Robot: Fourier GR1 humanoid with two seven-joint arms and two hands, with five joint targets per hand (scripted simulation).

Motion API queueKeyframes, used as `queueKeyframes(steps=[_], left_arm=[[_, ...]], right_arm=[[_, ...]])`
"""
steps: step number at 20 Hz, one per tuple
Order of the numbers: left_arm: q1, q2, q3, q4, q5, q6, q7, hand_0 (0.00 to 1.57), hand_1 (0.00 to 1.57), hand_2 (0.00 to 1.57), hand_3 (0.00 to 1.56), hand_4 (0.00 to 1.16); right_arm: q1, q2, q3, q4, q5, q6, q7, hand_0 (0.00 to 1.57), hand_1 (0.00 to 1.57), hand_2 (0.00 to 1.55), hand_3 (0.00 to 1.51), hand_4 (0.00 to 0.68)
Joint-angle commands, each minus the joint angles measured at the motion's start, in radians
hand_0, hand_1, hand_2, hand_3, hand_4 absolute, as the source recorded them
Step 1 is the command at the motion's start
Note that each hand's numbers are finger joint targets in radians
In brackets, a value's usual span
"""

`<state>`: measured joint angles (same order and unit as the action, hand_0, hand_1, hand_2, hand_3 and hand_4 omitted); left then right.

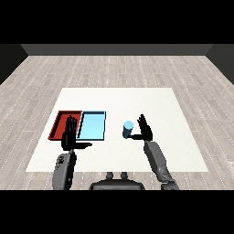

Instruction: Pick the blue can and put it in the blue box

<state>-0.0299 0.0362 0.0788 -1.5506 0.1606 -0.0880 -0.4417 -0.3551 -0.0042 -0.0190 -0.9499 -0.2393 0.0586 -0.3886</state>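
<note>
Right hand [146,129] stood released beside the blue can [128,129], not yet grasping.

Head view: one can stood upright just off that hand's thumb side, probably lined up for a grasp. Left of it lay one blue box [92,125] and one red tray [61,123], touching. Left hand [70,136] hovered over them, fingers straight, holding nothing, on the white surface [137,100].
</note>
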Motion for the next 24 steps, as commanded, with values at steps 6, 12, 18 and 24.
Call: queueKeyframes(steps=[6, 12, 18, 24], left_arm=[[0.03, 0.025, 0.013, -0.011, 0.004, -0.021, -0.008, 0.0, 0.0, 0.0, 0.0, 0.0], [0.075, -0.028, -0.049, -0.133, -0.03, 0.039, 0.048, 0.0, 0.0, 0.0, 0.0, 0.0], [0.028, 0.025, 0.019, -0.091, 0.017, 0.003, 0.052, 0.0, 0.0, 0.0, 0.0, 0.0], [0.01, 0.014, 0.018, -0.046, 0.015, 0.007, 0.033, 0.0, 0.0, 0.0, 0.0, 0.0]], right_arm=[[-0.028, 0.004, 0.018, 0.037, -0.038, 0.022, 0.01, 0.0, 0.0, 0.0, 0.0, 0.0], [-0.143, 0.004, 0.068, 0.262, -0.085, -0.028, -0.137, 0.0, 0.0, 0.0, 0.0, 0.0], [-0.186, 0.004, 0.189, 0.291, -0.181, -0.102, -0.137, 0.0, 0.0, 0.0, 0.0, 0.0], [-0.191, 0.004, 0.16, 0.309, -0.171, -0.045, -0.134, 0.0, 0.0, 0.0, 0.0, 0.0]])
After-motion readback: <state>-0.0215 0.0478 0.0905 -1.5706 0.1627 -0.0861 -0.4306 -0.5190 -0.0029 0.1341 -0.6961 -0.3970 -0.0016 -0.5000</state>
